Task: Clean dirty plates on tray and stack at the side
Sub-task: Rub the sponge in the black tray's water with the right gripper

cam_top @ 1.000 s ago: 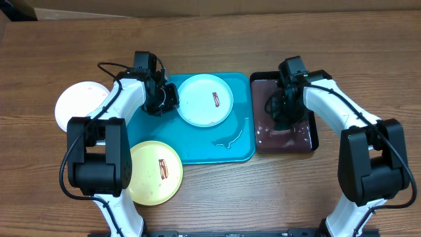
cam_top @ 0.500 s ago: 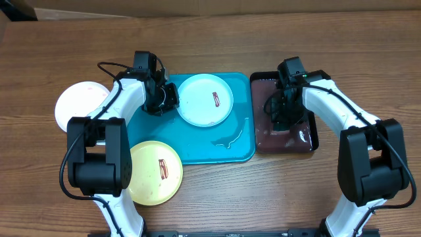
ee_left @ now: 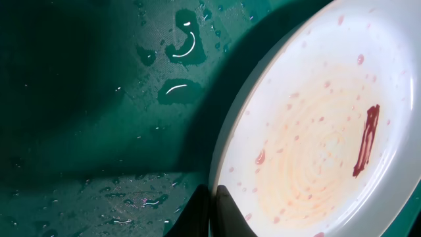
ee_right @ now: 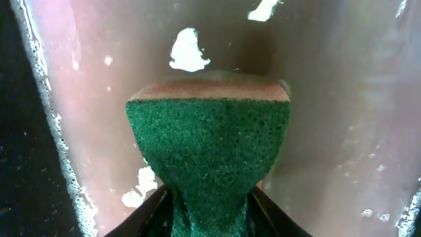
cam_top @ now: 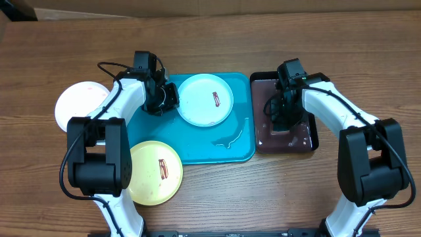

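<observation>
**Current step: loading the sponge, with a plate held.**

1. The left fingers [ee_left: 197, 214] are pinched on the near rim of the light cyan plate [cam_top: 200, 102]. One finger sits over the rim and the other under it. The plate lies inside the turquoise tray [cam_top: 217, 148] and extends away from the fingertips. Its brown-red smear [ee_left: 367, 141] is on the far side of the plate from the grip. Water beads sit on the tray surface beside the fingers.
2. The right fingers [ee_right: 150, 209] are clamped on the narrow end of a green sponge [ee_right: 207, 141], whose wide end projects ahead of the fingertips. Directly beyond it is the cloudy, foamy liquid [ee_right: 342, 131] in the black tray [cam_top: 301, 139]. Whether the sponge face touches the liquid cannot be told.
3. The white plate [cam_top: 75, 105] rests on the counter [cam_top: 263, 197], outboard of the left fingers and apart from them. The yellow-green plate [cam_top: 148, 174] lies nearer the robot than the left fingers, overlapping the turquoise tray's corner. It carries a smear.

**Assessment:** Only the white plate appears clean yet, so the task is judged to be at an early stage.

**Next move, requirements:**
- Lift the sponge clear of the black tray's rim.
- Carry it across to the held plate.
- Press the sponge face flat on the smear and scrub.
- Maintain the left pinch so the plate cannot slide on the wet tray.
</observation>
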